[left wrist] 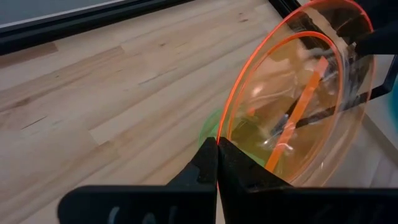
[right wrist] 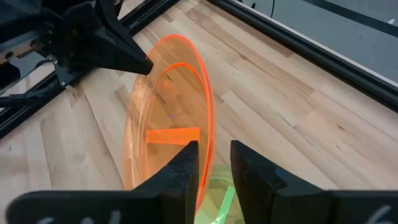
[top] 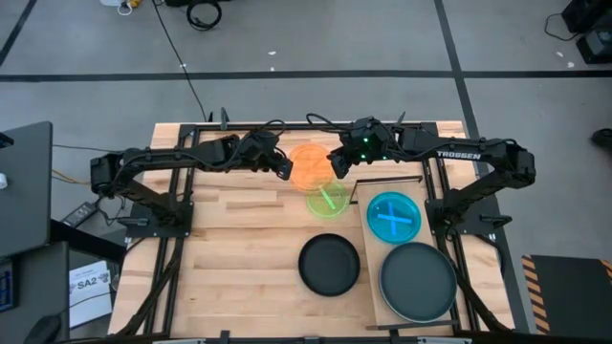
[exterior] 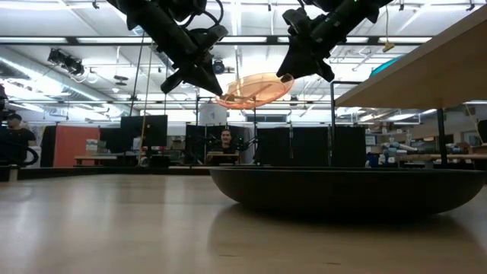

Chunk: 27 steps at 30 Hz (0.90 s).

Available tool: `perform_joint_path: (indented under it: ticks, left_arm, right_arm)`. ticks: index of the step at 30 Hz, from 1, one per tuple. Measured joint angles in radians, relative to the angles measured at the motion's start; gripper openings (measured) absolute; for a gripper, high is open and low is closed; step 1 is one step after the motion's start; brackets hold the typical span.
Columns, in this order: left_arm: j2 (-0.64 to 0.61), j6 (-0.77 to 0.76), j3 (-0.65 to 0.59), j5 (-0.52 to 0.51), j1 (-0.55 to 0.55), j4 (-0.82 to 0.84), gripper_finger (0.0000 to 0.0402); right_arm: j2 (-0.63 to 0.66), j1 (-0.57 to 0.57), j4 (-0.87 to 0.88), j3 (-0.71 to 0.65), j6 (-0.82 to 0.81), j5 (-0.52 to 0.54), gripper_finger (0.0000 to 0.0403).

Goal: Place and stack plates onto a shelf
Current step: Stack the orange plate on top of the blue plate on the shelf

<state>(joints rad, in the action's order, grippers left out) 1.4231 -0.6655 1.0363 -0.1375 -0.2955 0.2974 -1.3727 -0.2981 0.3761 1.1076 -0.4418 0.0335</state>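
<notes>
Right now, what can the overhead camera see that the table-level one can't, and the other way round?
Only overhead: a black plate on the shelf, plus the lime plate.

Only table-level: the room behind, with a seated person.

Both: the orange plate held up between the left hand and right hand, the cyan plate, and the nearer black plate.

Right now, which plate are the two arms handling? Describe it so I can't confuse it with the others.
Find the far middle of the butcher-block tabletop, between the left gripper and the right gripper. The translucent orange round plate hangs there, lifted above the translucent lime green plate. It is the only orange plate and the only one held in the air.
</notes>
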Motion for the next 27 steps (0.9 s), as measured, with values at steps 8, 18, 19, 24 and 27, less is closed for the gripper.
perform_joint_path:
  ticks: [8,18,19,24,27]
  left_arm:
    - [0.000,-0.001,0.000,0.000,0.000,-0.001,0.0002]
    - [0.000,-0.002,0.000,0.000,0.000,-0.001,0.0004]
    - [0.000,-0.002,0.000,0.000,0.000,-0.001,0.0006]
    - [0.000,-0.002,0.000,0.000,0.000,-0.014,0.0026]
    - [0.000,-0.001,0.000,0.001,0.001,-0.029,0.0035]
  right_arm:
    - [0.000,0.000,0.000,0.000,0.000,0.000,0.0060]
    - [0.000,0.000,0.000,0.000,0.000,0.000,0.0030]
    - [0.000,0.000,0.001,0.000,0.000,0.000,0.0028]
    - [0.000,0.000,0.001,0.000,0.000,0.001,0.0018]
    - [0.000,0.000,0.000,0.000,0.000,0.000,0.0013]
